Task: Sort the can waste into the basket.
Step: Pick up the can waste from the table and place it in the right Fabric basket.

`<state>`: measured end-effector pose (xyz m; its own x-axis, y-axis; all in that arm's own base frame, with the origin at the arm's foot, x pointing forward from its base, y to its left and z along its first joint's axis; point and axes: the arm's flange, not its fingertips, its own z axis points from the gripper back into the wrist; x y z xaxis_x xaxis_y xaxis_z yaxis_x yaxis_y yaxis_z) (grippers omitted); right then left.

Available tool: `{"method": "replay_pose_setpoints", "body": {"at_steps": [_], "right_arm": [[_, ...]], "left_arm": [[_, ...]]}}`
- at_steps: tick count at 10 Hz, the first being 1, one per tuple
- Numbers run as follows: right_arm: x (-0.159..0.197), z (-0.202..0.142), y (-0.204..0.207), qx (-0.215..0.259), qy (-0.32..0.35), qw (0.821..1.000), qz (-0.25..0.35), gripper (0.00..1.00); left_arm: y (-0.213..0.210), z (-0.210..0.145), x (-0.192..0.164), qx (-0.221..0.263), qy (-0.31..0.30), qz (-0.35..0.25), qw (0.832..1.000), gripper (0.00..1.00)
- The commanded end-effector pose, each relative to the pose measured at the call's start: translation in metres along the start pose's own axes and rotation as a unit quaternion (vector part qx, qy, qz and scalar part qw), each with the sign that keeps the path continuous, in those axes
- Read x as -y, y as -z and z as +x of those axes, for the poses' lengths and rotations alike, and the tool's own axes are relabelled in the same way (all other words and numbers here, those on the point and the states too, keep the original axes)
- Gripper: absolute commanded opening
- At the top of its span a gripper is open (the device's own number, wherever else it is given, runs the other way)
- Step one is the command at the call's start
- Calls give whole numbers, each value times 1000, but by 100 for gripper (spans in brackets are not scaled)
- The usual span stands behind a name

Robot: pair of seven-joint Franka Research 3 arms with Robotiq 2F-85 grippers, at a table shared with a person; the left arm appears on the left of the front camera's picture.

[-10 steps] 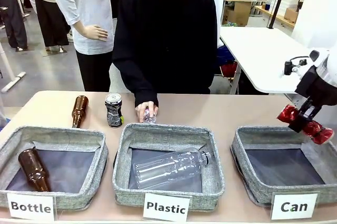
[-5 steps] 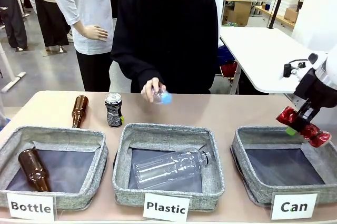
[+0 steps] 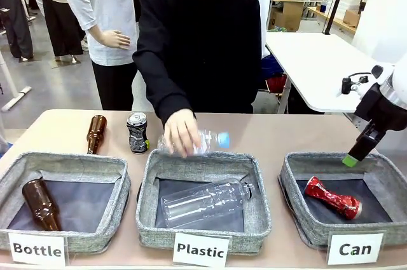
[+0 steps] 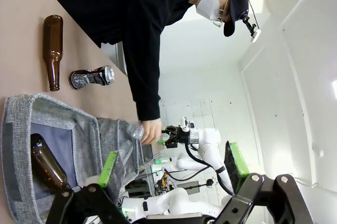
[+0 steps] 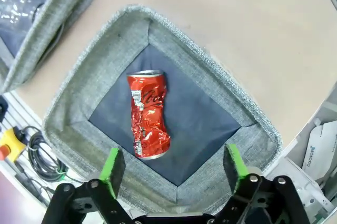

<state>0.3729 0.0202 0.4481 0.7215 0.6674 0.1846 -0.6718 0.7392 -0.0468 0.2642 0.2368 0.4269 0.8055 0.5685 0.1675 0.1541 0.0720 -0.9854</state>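
The right pincer hangs over the far right edge of the can basket, the grey one at 4 o'clock in the front view with a white sign reading "Can"; its jaws stand wide apart with nothing between them, and the green pads touch nothing. The red can lies on its side on the dark floor of that basket, apart from the pincer, which sits at about 1 o'clock from it; in the right wrist view the can lies lengthways on the floor, its top toward 12 o'clock.

The dark can stands upright on the table at about 10 o'clock in the front view; a brown bottle lies near it at its 9 o'clock. The person's hand grips a clear bottle over the far rim of the plastic basket; a second clear bottle lies inside that basket. A second brown bottle lies in the bottle basket at 8 o'clock.

In the left wrist view the left pincer is spread wide and empty.
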Motion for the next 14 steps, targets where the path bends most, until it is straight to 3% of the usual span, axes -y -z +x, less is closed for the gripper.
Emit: {"method": "replay_pose_setpoints", "body": {"at_steps": [1, 3, 4, 5, 6, 7, 8, 9, 11, 12, 13, 14], "right_arm": [[-10, -14, 15, 13, 13, 1000, 9, 100], [-14, -15, 9, 47, 81, 994, 59, 100], [-14, -16, 0, 62, 161, 976, 130, 100], [-11, -21, -11, 77, 249, 935, 239, 100], [-3, -31, -19, 92, 290, 883, 356, 100], [7, -44, -22, 130, 306, 815, 475, 100], [16, -58, -18, 201, 312, 733, 570, 100], [20, -66, -12, 239, 312, 685, 613, 100], [27, -75, 2, 288, 321, 611, 664, 100], [28, -79, 7, 346, 356, 562, 662, 100], [24, -80, 9, 390, 383, 538, 641, 100], [28, -83, -5, 204, 307, 719, 589, 100]], "left_arm": [[0, 1, 4, 4, -2, -10, 1000, 100], [0, 1, 4, 4, -2, -10, 1000, 100], [0, 1, 4, 4, -2, -10, 1000, 100], [0, 1, 4, 4, -2, -10, 1000, 100], [0, 1, 4, 4, -2, -10, 1000, 100], [0, 1, 4, 4, -2, -10, 1000, 100], [0, 1, 4, 4, -2, -10, 1000, 100], [0, 1, 4, 4, -2, -10, 1000, 100], [0, 1, 4, 4, -2, -10, 1000, 100], [0, 1, 4, 4, -2, -10, 1000, 100], [0, 1, 4, 4, -2, -10, 1000, 100], [0, 1, 4, 4, -2, -10, 1000, 100]]}}
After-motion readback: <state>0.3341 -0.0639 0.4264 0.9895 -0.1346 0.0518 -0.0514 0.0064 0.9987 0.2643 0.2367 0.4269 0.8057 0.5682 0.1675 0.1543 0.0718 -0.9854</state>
